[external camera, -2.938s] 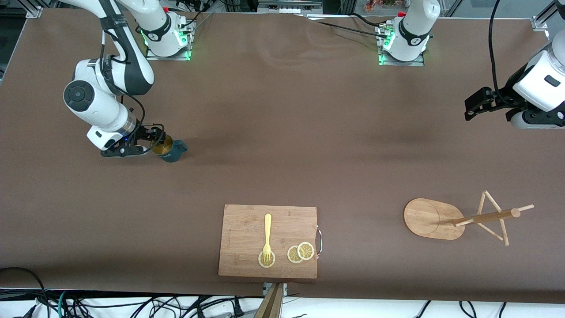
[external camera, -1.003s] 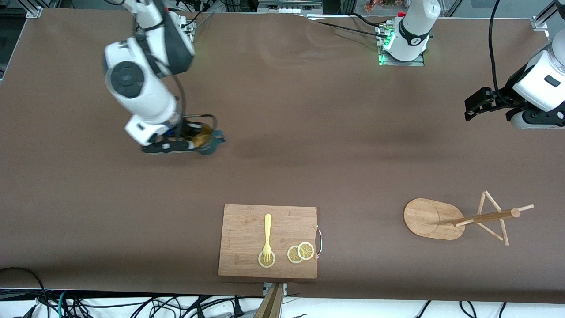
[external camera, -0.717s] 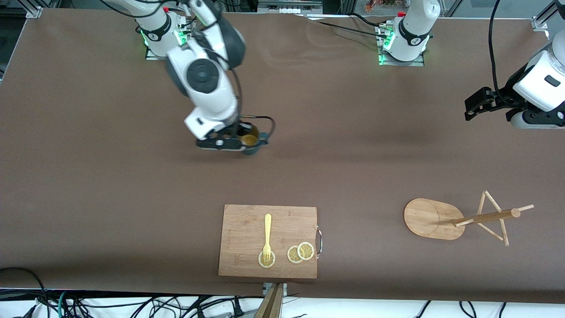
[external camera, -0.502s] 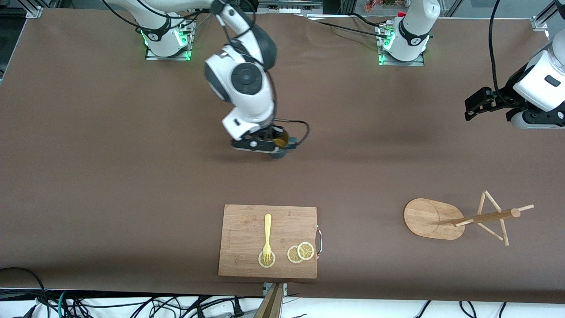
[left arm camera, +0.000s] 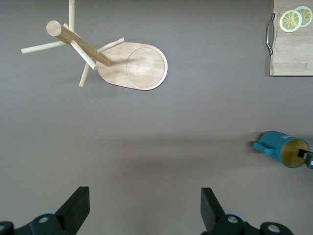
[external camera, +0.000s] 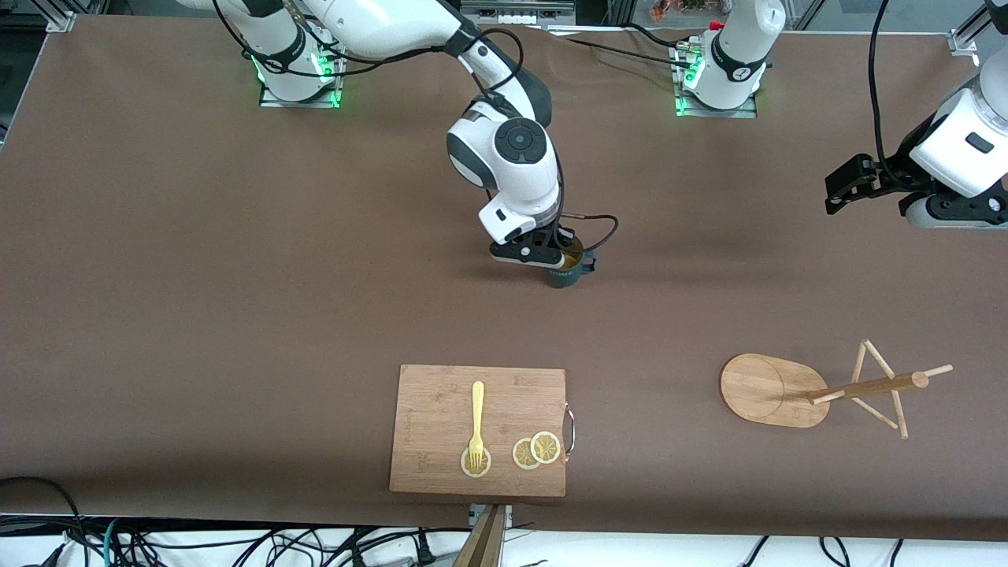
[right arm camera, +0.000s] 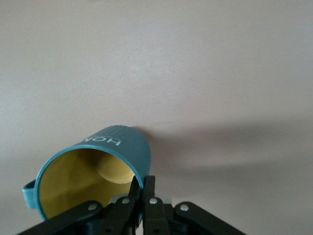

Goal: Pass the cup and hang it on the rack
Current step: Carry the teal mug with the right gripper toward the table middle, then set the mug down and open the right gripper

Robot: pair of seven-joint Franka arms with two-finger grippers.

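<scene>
My right gripper [external camera: 561,258] is shut on the rim of the teal-blue cup [external camera: 565,274] and holds it over the middle of the table. In the right wrist view the cup [right arm camera: 112,156] shows its yellow inside, its wall pinched between the fingers [right arm camera: 148,188] of my right gripper [right arm camera: 142,188]. The cup also shows in the left wrist view [left arm camera: 279,147]. The bamboo rack [external camera: 776,390] stands upright near the left arm's end, post pointing up and pegs outward; it also shows in the left wrist view [left arm camera: 132,66]. My left gripper [external camera: 836,191] is open, waiting high near that end, its fingers [left arm camera: 78,208] wide apart.
A wooden cutting board [external camera: 441,402] with a yellow fork [external camera: 477,417] and lemon slices [external camera: 535,450] lies near the front edge of the table, nearer to the camera than the cup. Cables run along the front edge.
My right arm has carried the cup from the right arm's end of the table to its middle, toward the left arm. The left arm has barely moved.
</scene>
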